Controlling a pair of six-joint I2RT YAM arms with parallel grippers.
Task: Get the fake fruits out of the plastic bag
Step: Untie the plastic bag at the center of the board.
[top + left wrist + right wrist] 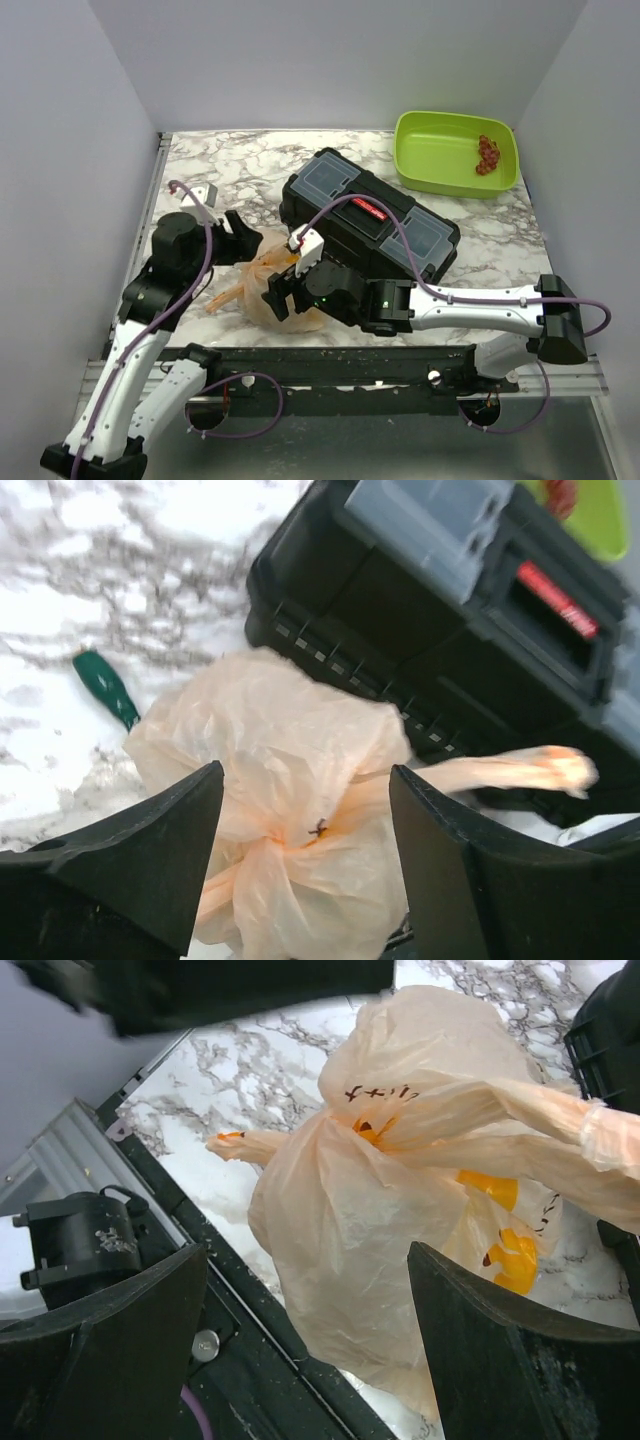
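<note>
The plastic bag (262, 283) lies crumpled and knotted on the marble table near its front edge, tan with orange-yellow prints. The fake fruits are hidden inside it. My left gripper (243, 238) hovers at the bag's far left side. In the left wrist view it (305, 773) is open, its jaws either side of the bag's knot (316, 830) without pressing it. My right gripper (281, 294) is at the bag's near right side. It (308, 1252) is open too, the bag (380, 1190) bulging between and beyond its jaws, not pinched.
A black toolbox (372, 226) sits right behind the bag, almost touching it. A green tray (455, 152) with red grapes (488, 154) stands at the back right. A green-handled object (105, 686) lies on the table left of the bag. The black front rail (260, 1330) runs just under it.
</note>
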